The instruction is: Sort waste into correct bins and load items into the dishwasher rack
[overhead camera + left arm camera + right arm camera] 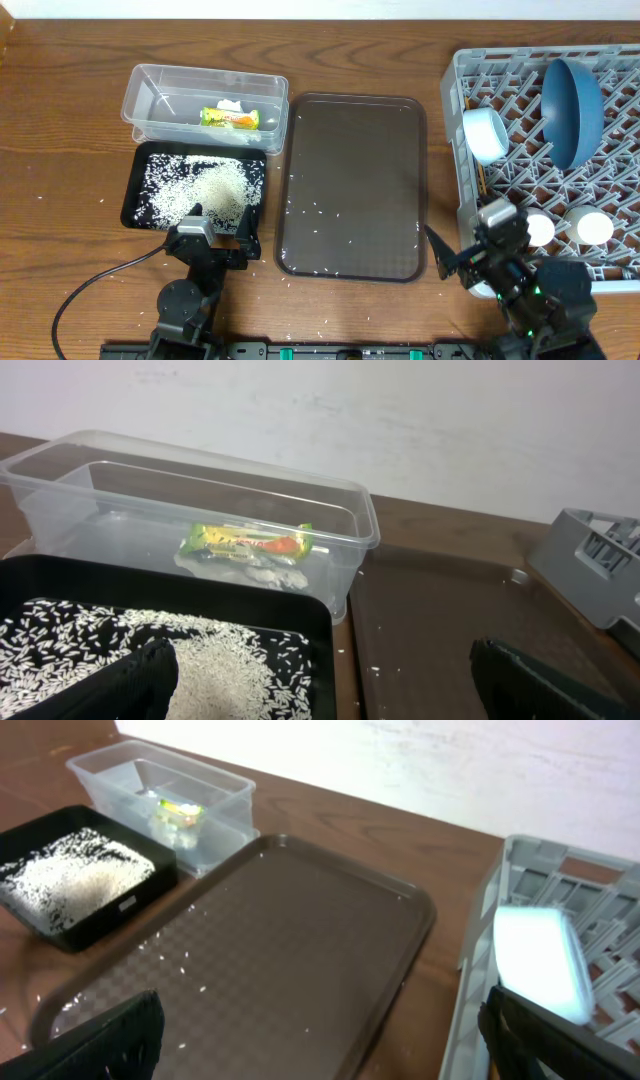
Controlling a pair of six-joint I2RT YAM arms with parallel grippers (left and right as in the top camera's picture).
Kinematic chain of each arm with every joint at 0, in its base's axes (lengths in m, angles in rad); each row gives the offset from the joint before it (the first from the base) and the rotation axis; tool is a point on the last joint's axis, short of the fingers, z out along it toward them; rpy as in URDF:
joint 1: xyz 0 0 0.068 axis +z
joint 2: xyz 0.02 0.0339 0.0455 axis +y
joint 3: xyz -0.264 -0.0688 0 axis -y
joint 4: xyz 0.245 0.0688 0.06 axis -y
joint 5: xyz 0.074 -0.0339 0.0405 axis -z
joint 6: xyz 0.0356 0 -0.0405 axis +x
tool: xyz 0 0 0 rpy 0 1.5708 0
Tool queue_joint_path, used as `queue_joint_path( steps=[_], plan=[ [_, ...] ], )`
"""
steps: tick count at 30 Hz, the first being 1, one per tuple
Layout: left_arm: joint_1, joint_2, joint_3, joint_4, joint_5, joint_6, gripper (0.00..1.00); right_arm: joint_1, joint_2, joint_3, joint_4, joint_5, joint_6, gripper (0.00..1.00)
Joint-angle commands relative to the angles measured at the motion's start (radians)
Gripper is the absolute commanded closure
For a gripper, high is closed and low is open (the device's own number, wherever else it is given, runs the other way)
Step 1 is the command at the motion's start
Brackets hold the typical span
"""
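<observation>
Oddly, no lettering can be read anywhere: the print on the snack wrapper (245, 543) is too small and blurred in every view. The wrapper lies in the clear tub (160, 100) near the desk's far-left corner, with the crumpled tissue (255, 568) against it. The left wrist view shows the tissue best; the overhead view gives only a white scrap.

Just in front of the tub, the black tray (130, 205) holds a heap of rice grains (205, 190). Stray grains speckle the brown serving tray (352, 150) at mid-desk and the wood by the near edge.

Only the overhead view shows most of the dishwasher rack (520, 185) at the right edge. The blue bowl (572, 110) stands on edge in it, the white bowl (485, 133) leans at its left wall, and what look like two small cups (587, 228) sit near its front. The right wrist view catches just the white bowl, blurred.

The left gripper (320, 660) hovers at the black tray's near-right corner, jaws apart and empty. The right gripper (320, 1015), by the rack's near-left corner, likewise has its jaws apart.
</observation>
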Motion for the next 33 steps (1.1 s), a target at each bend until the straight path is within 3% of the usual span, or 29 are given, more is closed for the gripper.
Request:
queue_joint_path(
  steps=[1,9,22,33],
  plan=[
    [0.006,-0.006,-0.030,-0.020,-0.005,-0.009,0.04,-0.054,-0.119,-0.103,0.010,-0.070,-0.016,0.01],
    [0.006,-0.006,-0.030,-0.020,-0.005,-0.009,0.04,-0.147,-0.323,-0.312,0.085,-0.070,-0.016,0.01],
    [0.006,-0.006,-0.030,-0.020,-0.005,-0.009,0.04,-0.152,-0.322,-0.484,0.436,-0.013,-0.017,0.01],
    [0.006,-0.006,-0.030,-0.020,-0.005,-0.009,0.04,-0.153,-0.322,-0.484,0.433,-0.013,-0.016,0.01]
  ],
)
